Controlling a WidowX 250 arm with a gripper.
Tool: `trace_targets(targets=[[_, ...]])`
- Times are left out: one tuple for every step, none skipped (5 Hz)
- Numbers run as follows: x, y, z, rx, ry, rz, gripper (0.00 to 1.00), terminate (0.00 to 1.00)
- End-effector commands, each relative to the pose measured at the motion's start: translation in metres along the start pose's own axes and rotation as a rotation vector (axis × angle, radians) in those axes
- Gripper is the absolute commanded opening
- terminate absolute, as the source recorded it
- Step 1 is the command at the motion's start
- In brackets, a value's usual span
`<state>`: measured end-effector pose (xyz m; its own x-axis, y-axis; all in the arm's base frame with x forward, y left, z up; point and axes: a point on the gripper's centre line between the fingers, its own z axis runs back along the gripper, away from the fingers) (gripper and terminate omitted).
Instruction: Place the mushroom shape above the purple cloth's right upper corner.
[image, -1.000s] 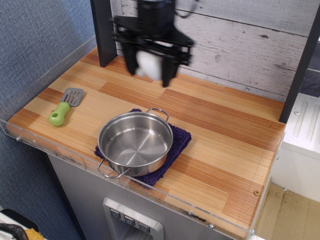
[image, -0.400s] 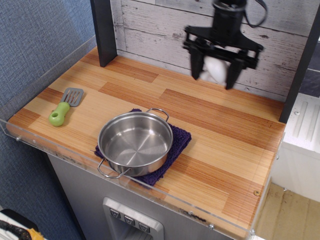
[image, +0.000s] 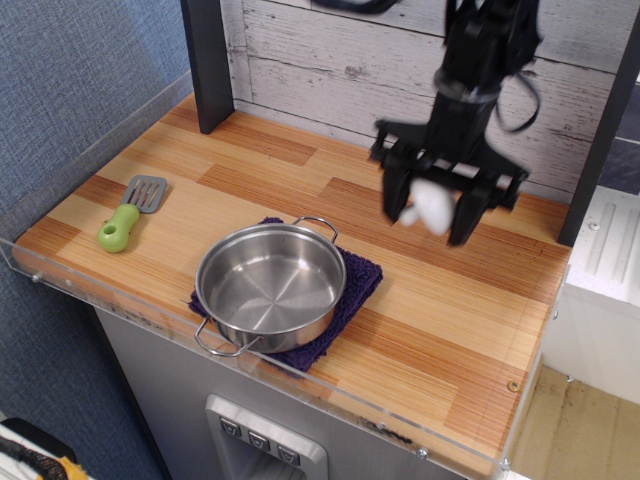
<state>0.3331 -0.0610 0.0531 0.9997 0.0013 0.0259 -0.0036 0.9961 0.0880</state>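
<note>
My black gripper (image: 430, 222) hangs over the right middle of the wooden table, shut on the small white mushroom shape (image: 430, 206), which shows between the two fingers. It holds the mushroom shape above the tabletop, up and to the right of the purple cloth (image: 362, 278). The dark purple cloth lies near the table's front edge, mostly covered by a steel pot (image: 271, 285); its right upper corner shows beside the pot.
A green-handled spatula (image: 130, 213) lies at the left of the wooden table (image: 450, 320). A dark post (image: 207, 60) stands at the back left. A clear plastic rim runs along the table's front and left edges. A white plank wall backs the table.
My gripper has carried the mushroom shape from the back left, across to the right, then down and forward toward the table. The pot, cloth and spatula have not moved.
</note>
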Motion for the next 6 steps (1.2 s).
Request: trace_targets(targets=[[0.003,0.003,0.019,0.01,-0.235,-0.061,0.0,0.0],[0.012,0.003,0.008,0.016,-0.226,-0.078,0.0,0.0],[0.016,0.004,-0.012,0.005,-0.19,-0.068,0.0,0.0],[0.018,0.002,-0.036,-0.033,-0.117,-0.051,0.0,0.0],[0.015,-0.001,-0.045,-0.049,-0.085,-0.041,0.0,0.0],[0.014,-0.002,-0.041,-0.078,-0.068,-0.053,1.0,0.0]])
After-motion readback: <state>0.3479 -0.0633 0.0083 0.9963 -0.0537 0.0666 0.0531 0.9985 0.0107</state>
